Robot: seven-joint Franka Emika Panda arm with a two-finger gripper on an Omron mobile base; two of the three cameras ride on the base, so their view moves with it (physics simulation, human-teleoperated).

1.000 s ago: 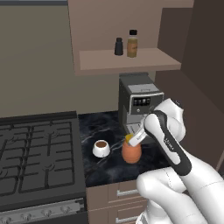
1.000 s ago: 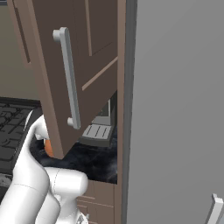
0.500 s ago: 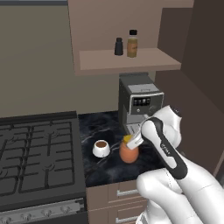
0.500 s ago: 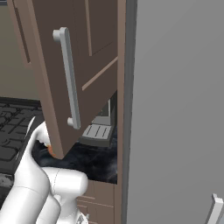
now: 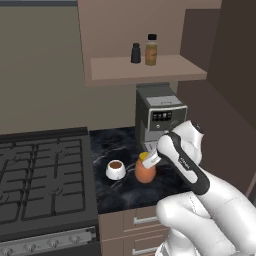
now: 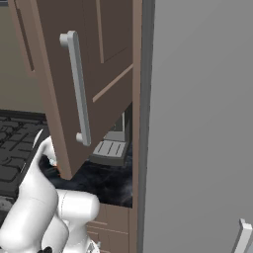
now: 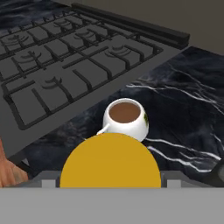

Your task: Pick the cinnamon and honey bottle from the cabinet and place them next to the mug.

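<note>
Left base view
hand (image 5: 151, 160): low over the dark marbled counter (image 5: 120, 187), at the top of the honey bottle
honey bottle (image 5: 145, 171): upright in the hand's grip over the counter, its yellow lid right at the hand's tip
mug (image 5: 115, 170): on the counter, just beside the honey bottle, on the stove side of the hand
cinnamon (image 5: 151, 50): upright on the cabinet shelf, high above the hand and well apart from it
black bottle (image 5: 135, 53): just beside the cinnamon on the same shelf, shorter
cabinet (image 5: 145, 69): open, its shelf board above the coffee machine
coffee machine (image 5: 159, 118): at the back of the counter, beyond the hand
stove (image 5: 42, 182): past the mug, away from the hand

Right base view
cabinet door (image 6: 81, 81): swung open with a long pale handle, in front of most of the work area
arm: white links rise under the door; a small orange patch shows by its upper end, too small to name with certainty

Hand view
honey bottle lid (image 7: 110, 162): broad yellow disc directly under the hand, at the bottom centre
mug: just beyond the lid, brown liquid visible, close to the lid's far edge; contact cannot be told
stove grates: farther out, past the mug
hand state: the spread of the fingers cannot be told; their tips are hidden behind the lid
</note>
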